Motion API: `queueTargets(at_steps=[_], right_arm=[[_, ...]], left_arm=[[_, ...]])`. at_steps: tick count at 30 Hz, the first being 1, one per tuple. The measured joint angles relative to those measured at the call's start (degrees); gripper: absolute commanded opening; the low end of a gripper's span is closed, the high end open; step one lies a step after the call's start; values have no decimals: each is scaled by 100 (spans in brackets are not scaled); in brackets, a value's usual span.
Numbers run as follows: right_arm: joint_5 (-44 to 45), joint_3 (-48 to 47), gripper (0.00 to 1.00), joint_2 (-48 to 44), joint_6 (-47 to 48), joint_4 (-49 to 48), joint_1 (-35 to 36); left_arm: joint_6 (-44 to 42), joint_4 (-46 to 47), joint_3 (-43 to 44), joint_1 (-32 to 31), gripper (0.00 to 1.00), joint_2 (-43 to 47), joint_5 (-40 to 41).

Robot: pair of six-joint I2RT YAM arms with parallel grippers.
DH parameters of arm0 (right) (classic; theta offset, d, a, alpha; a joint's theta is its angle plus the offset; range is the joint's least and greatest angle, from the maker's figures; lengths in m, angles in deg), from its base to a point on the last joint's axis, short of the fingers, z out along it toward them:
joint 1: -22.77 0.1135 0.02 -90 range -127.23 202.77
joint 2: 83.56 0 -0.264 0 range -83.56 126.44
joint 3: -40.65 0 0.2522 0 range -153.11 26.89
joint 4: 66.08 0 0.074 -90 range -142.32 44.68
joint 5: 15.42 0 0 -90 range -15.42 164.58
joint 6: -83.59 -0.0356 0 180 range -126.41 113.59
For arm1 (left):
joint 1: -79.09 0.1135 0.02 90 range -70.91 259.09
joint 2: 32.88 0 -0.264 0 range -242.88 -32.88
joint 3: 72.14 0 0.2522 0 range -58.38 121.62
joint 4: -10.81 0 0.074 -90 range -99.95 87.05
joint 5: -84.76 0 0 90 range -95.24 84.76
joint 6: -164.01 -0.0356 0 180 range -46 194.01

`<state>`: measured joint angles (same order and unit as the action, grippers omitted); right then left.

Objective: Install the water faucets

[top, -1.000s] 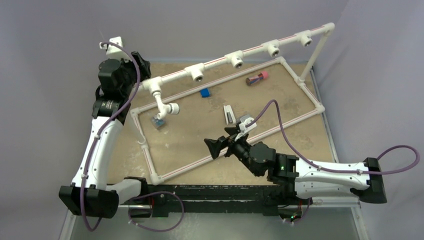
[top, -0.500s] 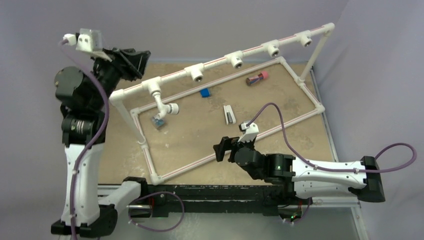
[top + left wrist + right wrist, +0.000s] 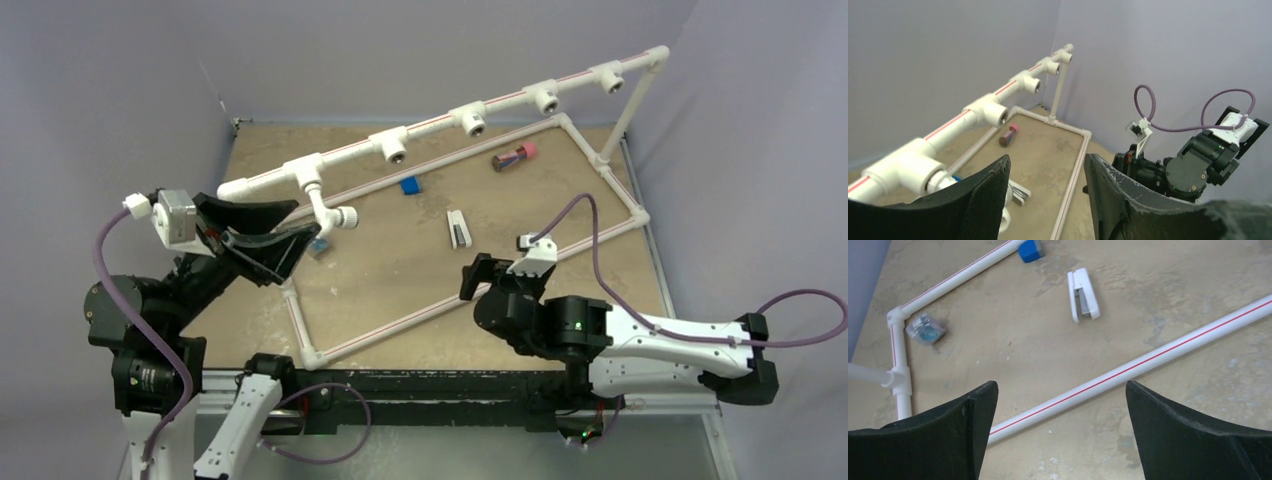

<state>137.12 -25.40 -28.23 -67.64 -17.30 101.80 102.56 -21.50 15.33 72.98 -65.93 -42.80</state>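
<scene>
One white water faucet (image 3: pixel 326 211) hangs from the leftmost T fitting (image 3: pixel 305 172) of the raised pipe rail. My left gripper (image 3: pixel 297 224) stands open just left of it, with nothing between its fingers. In the left wrist view that faucet (image 3: pixel 944 180) is partly hidden behind the left finger (image 3: pixel 979 201), and the gripper (image 3: pixel 1048 161) looks along the rail. My right gripper (image 3: pixel 488 271) hovers open over the frame's near pipe (image 3: pixel 1128 370), and in the right wrist view the gripper (image 3: pixel 1061 390) is wide open and empty.
Four more T fittings (image 3: pixel 470 120) sit along the rail with bare sockets. Inside the pipe frame lie a white-and-black flat piece (image 3: pixel 458 229), a blue block (image 3: pixel 410 185), a red-capped cylinder (image 3: pixel 515 157) and a clear packet (image 3: pixel 318 246). Purple walls close in at the back and right.
My left arm swung from the back left corner down to the near left, its open gripper now beside the faucet. My right gripper drew back to the right.
</scene>
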Motion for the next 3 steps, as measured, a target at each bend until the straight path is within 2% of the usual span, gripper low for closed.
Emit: queueTargets(at_steps=[3], right_arm=[[258,-44,99,-289,-199,424,0]], left_arm=[[101,-184,-358,-2,55,275,35]])
